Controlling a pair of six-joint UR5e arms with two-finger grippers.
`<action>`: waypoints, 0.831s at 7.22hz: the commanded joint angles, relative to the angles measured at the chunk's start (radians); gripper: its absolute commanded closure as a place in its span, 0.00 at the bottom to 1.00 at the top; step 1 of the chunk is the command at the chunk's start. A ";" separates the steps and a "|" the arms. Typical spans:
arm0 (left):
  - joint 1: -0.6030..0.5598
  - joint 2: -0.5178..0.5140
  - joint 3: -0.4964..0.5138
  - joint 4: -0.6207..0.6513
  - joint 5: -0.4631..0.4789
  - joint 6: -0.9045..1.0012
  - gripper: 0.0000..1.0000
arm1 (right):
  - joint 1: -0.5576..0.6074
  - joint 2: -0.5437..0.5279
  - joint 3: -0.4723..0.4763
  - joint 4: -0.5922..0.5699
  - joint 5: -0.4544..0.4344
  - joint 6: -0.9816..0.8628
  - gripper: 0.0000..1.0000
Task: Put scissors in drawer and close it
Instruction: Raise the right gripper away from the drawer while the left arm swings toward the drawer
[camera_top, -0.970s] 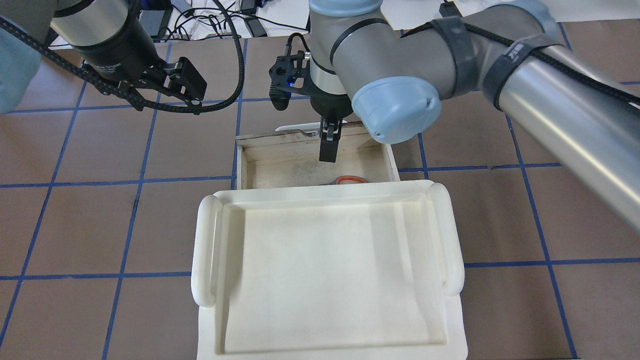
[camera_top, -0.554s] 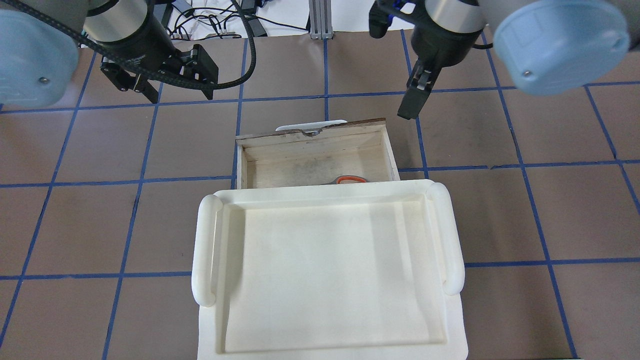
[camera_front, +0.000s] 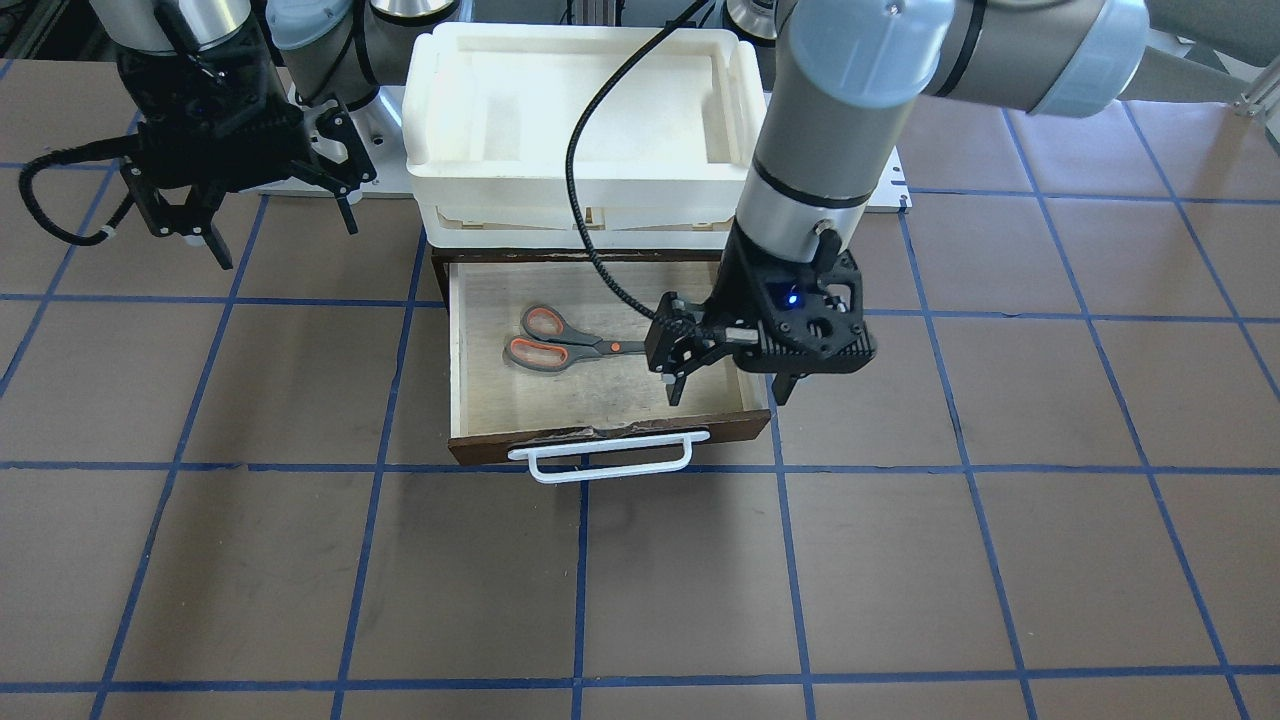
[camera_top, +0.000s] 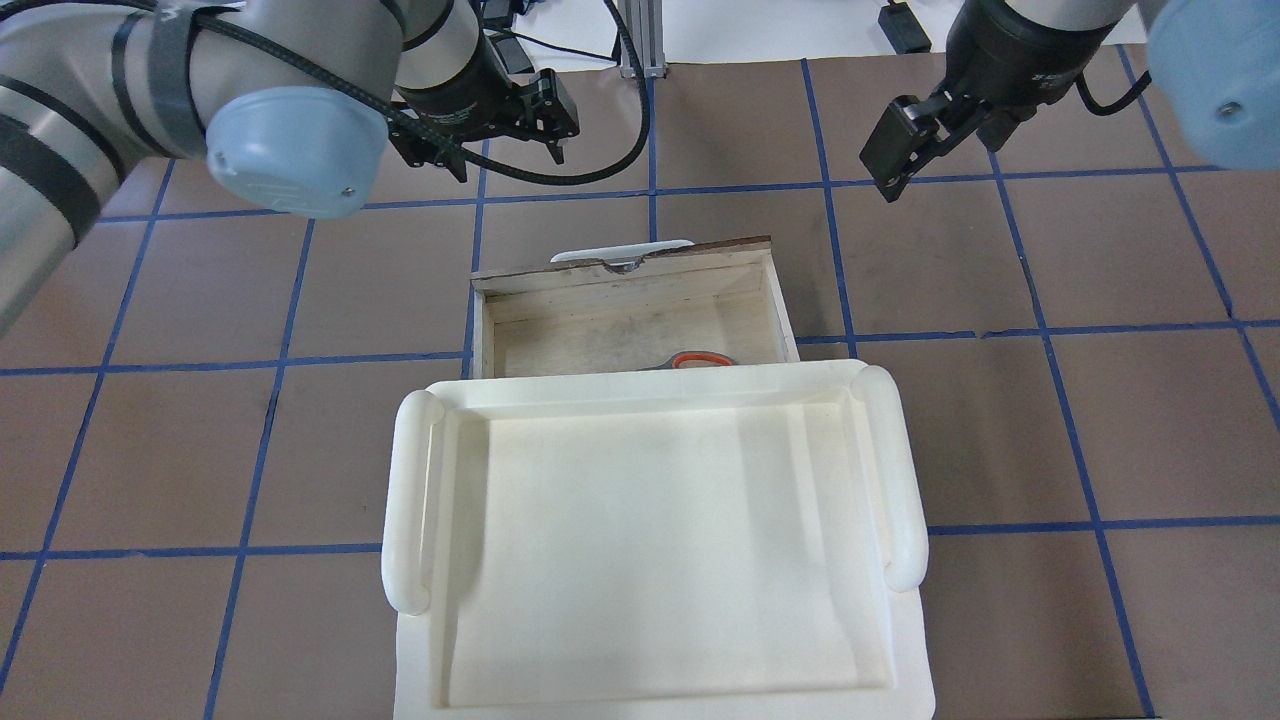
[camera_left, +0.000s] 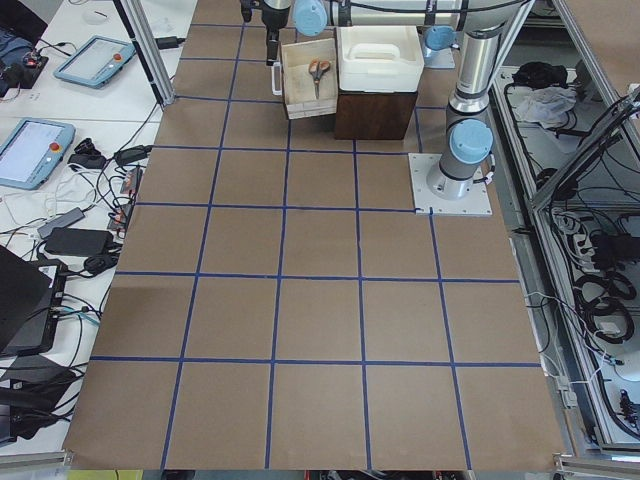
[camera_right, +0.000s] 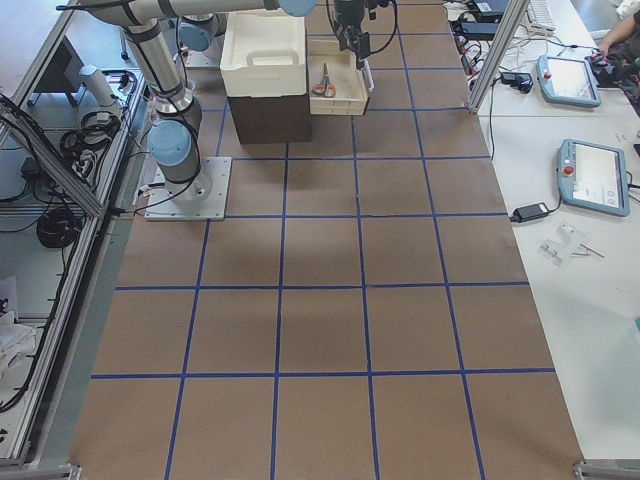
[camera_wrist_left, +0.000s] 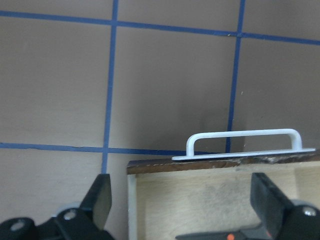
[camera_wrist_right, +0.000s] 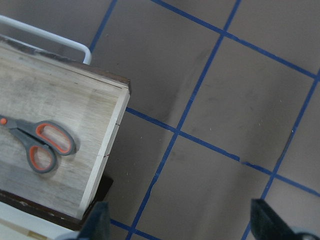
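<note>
The scissors (camera_front: 552, 340), grey handles lined in orange, lie flat in the open drawer (camera_front: 600, 405). In the overhead view only an orange loop of the scissors (camera_top: 700, 360) shows past the tray, inside the drawer (camera_top: 600, 320). My left gripper (camera_front: 728, 393) is open and empty, above the drawer's front; its wrist view shows the white handle (camera_wrist_left: 245, 142) between its fingers (camera_wrist_left: 102, 195). My right gripper (camera_front: 285, 240) is open and empty, off to the drawer's side. Its wrist view shows the scissors (camera_wrist_right: 42, 145) in the drawer (camera_wrist_right: 75, 115).
A white plastic tray (camera_top: 405, 500) sits on the dark cabinet that holds the drawer, also seen in the front view (camera_front: 430, 60). The table is brown with blue grid lines. Cables lie past the far edge (camera_top: 420, 45).
My right gripper has risen from above the drawer and moved away to the right. My left arm has swung right, toward the drawer's front. The scissors and drawer have not moved.
</note>
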 joint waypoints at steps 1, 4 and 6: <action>-0.041 -0.128 0.105 0.062 -0.002 -0.027 0.00 | -0.001 0.003 0.001 0.025 -0.018 0.214 0.00; -0.128 -0.295 0.233 0.052 0.113 -0.088 0.00 | 0.001 -0.002 0.001 0.128 0.069 0.240 0.00; -0.148 -0.343 0.244 -0.061 0.119 -0.090 0.00 | 0.001 -0.002 0.001 0.150 0.068 0.226 0.00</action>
